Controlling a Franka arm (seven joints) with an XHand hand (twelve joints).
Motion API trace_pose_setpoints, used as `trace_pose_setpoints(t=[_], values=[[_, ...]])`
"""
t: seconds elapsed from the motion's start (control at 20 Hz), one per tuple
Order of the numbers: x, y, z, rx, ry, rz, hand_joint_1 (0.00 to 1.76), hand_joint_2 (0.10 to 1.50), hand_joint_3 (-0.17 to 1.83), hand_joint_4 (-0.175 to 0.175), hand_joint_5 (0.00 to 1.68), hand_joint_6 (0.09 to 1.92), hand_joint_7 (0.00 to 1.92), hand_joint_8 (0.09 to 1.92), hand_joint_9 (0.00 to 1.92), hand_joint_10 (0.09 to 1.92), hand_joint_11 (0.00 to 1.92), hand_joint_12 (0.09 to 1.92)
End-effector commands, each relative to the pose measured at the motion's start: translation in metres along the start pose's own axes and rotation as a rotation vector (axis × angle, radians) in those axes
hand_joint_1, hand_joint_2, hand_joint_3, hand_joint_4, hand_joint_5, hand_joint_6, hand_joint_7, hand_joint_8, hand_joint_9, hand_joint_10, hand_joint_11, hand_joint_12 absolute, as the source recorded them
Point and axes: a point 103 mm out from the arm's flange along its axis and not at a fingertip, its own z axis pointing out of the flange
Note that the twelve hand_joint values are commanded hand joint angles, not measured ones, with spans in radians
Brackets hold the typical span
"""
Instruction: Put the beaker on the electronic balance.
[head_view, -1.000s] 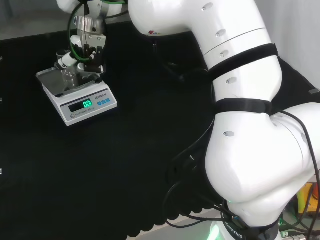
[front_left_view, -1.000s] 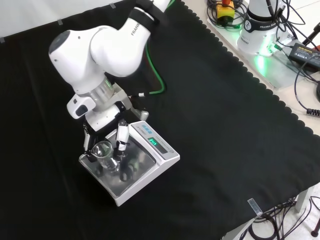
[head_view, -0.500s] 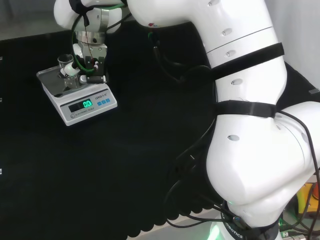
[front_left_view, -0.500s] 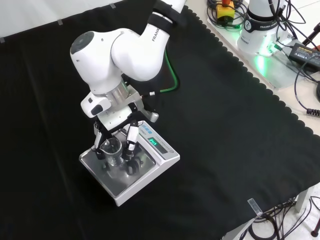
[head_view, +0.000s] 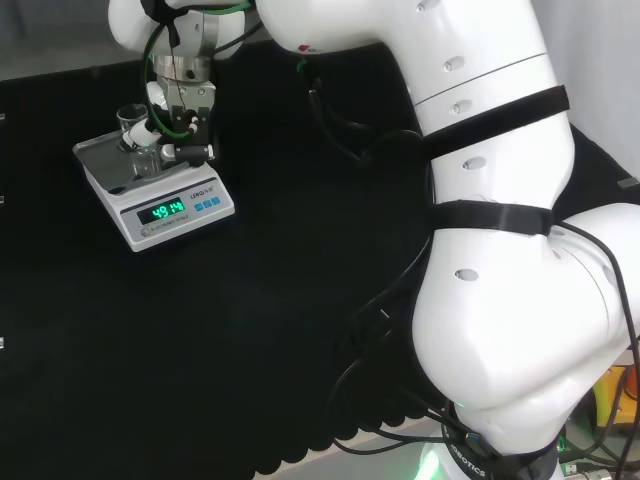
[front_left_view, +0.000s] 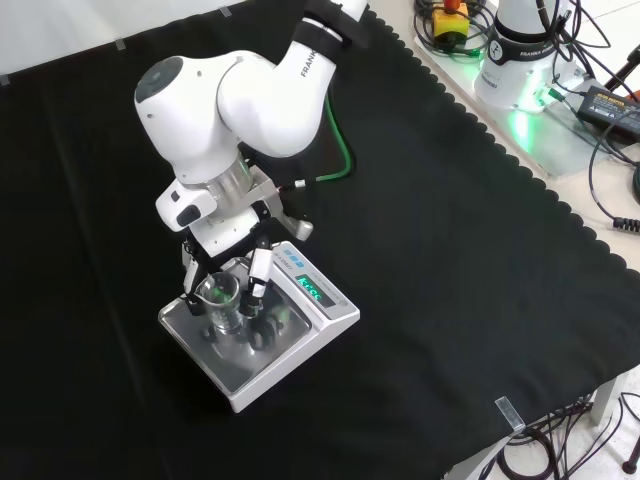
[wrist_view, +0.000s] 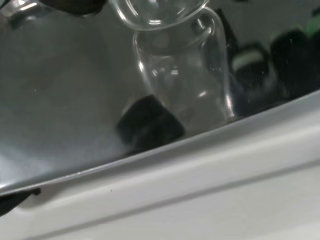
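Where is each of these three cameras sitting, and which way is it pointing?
Head view: behind and above the arm's base, looking over white arm links at the balance.
Front view: opposite the arm, looking down on the cloth; arm and robot hand enter from the top.
Wrist view: at the wrist, close on the beaker standing on the pan.
Head and front views share balance, beaker and robot hand.

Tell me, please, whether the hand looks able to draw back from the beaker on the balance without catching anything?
Probably yes. The hand has fingers on either side of the beaker, which stands upright on the balance pan. Nothing else stands on the black cloth nearby, so the way up looks free.
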Motion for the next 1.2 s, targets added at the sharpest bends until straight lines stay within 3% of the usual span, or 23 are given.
trace_pose_setpoints(t=[0.05,0.15,0.25,0.55,0.75,0.85,1.05,1.2], values=[[-0.007,0.0,-0.003,0.132,-0.02,0.034,0.85,0.99,-0.17,-0.082,0.58,0.63,0.72,0.81,0.73,0.77,0.58,1.37],[-0.009,0.0,-0.004,0.133,-0.016,0.033,0.77,0.96,-0.17,-0.089,0.42,0.55,0.46,0.88,0.49,0.87,0.41,1.45],[-0.011,-0.001,-0.004,0.138,-0.012,0.031,0.73,0.95,-0.17,-0.089,0.37,0.51,0.36,0.9,0.39,0.9,0.34,1.47],[-0.016,-0.001,-0.006,0.162,0.0,0.027,0.68,0.94,-0.17,-0.088,0.38,0.45,0.31,0.9,0.35,0.93,0.29,1.49],[-0.033,-0.01,-0.029,0.144,0.036,0.001,0.66,0.93,-0.17,-0.087,0.38,0.44,0.31,0.9,0.34,0.93,0.29,1.49],[-0.051,-0.022,-0.054,0.131,0.127,-0.034,0.65,0.93,-0.17,-0.087,0.39,0.43,0.3,0.9,0.33,0.93,0.28,1.49],[-0.102,-0.052,-0.111,0.15,0.391,-0.147,0.64,0.93,-0.17,-0.086,0.4,0.4,0.29,0.9,0.27,0.93,0.2,1.51],[-0.144,-0.08,-0.154,0.152,0.498,-0.204,0.63,0.93,-0.17,-0.091,0.39,0.38,0.29,0.9,0.22,0.94,0.14,1.52]])
